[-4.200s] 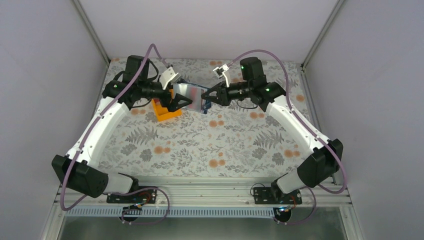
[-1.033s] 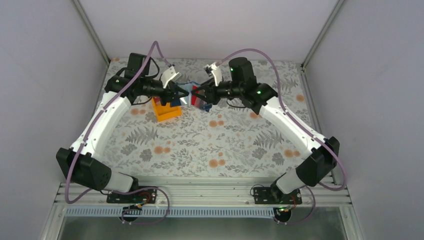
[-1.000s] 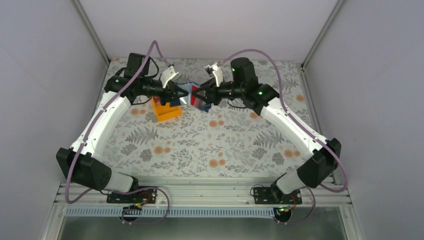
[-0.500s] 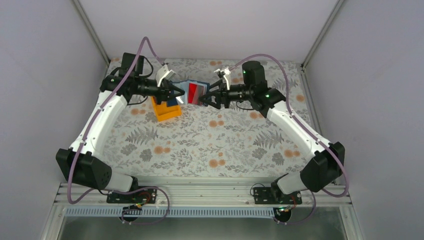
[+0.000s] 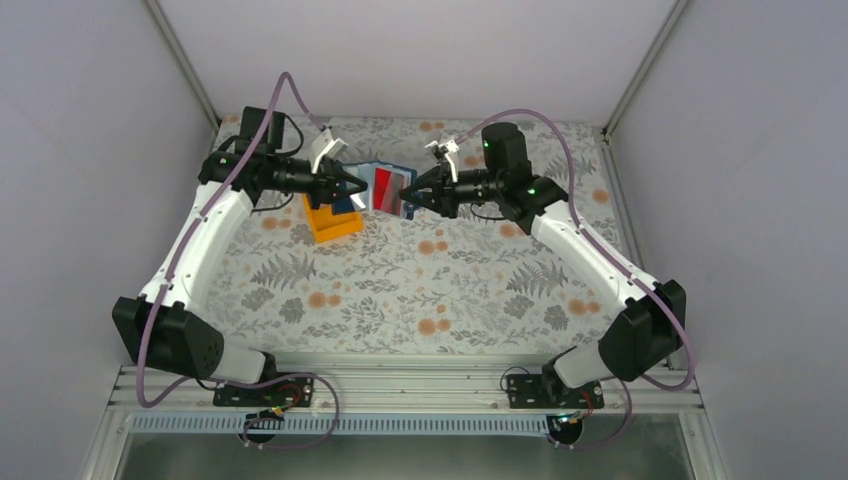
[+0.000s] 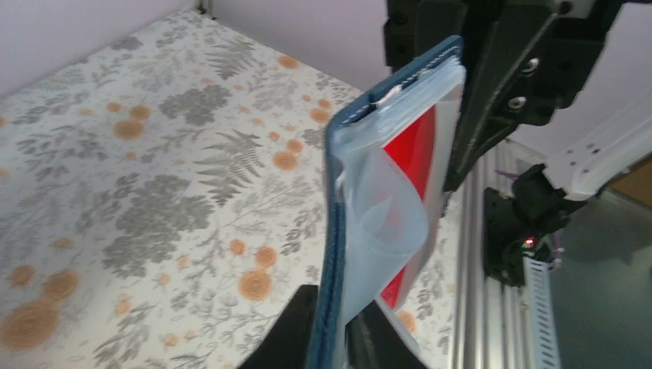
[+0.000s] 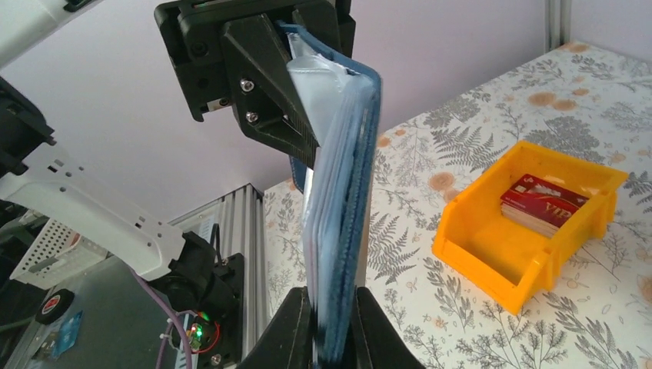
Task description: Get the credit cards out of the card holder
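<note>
Slippage is looming: left gripper (image 5: 352, 186) and right gripper (image 5: 408, 197) are pinching the card holder (image 5: 385, 188) aloft, upper centre. Uneven pulling is risking dropping it.

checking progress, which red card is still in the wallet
The red card inside the clear pocket of the blue wallet; the other cards lie stacked in the orange tray.
</note>
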